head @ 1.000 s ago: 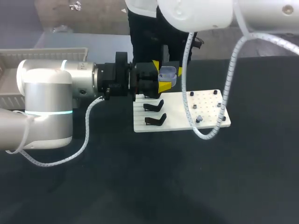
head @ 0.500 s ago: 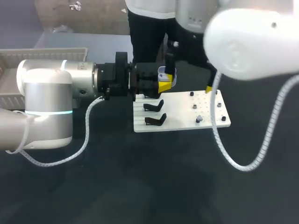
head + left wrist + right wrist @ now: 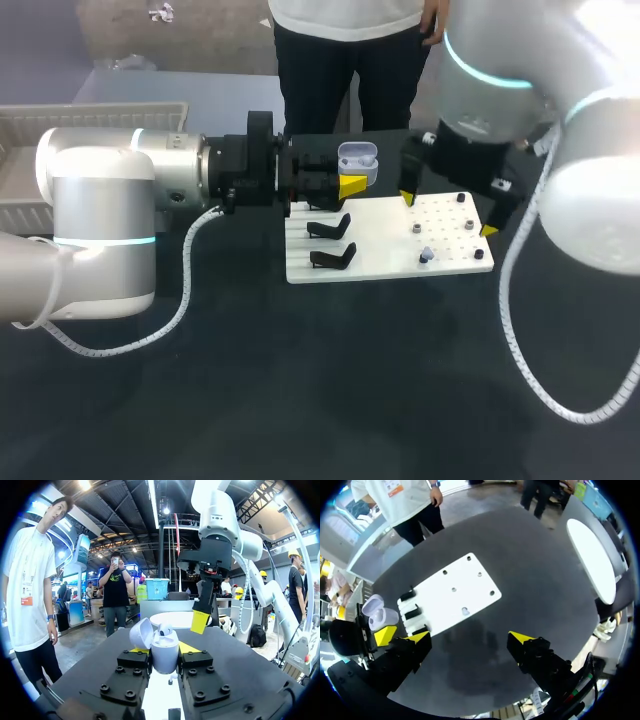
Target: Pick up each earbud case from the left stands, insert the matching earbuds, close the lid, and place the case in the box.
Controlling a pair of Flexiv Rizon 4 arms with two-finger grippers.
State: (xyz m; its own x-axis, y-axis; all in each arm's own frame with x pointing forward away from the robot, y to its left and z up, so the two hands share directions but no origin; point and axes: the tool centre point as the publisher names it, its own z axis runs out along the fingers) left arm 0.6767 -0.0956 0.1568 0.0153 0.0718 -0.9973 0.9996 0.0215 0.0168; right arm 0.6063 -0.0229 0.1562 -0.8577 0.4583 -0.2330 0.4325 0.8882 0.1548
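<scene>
Fingers of the left gripper (image 3: 161, 650) pinch the earbud case (image 3: 165, 656) from 2 sides low on its body, yellow tips flat against it; lid (image 3: 141, 634) is hinged open and tipped to one side, so the wells face up and can be reached from above. Something white sits in the case mouth, probably 1 earbud; whether the 2nd well is filled, cannot tell. Behind the fingers the left arm comes in level and low over the table (image 3: 350, 380); it holds the case just past the far edge of the white board (image 3: 385, 240), above the row of stands; likely held there as a steady fixture for the other arm to load.

Right gripper (image 3: 447, 213): fingers spread wide, nothing between them; it hangs over the peg end of the board, pointing down, well apart from the case. Below it, in the right wrist view, a small pale piece (image 3: 465, 611) sits on the board among the dark pegs (image 3: 415, 228); likely an earbud waiting to be loaded, and the wide spread would suit coming down around it.

2 black stands (image 3: 330, 228) show bare on the board's left strip.

Box (image 3: 100, 112) lies far left, behind the left arm; case not yet in it, lid not yet shut.

Judgement: step in hand is earbud insertion; next move needs a fine pinch on a tiny smooth piece; risk of it slipping, or seating askew in its well.
</scene>
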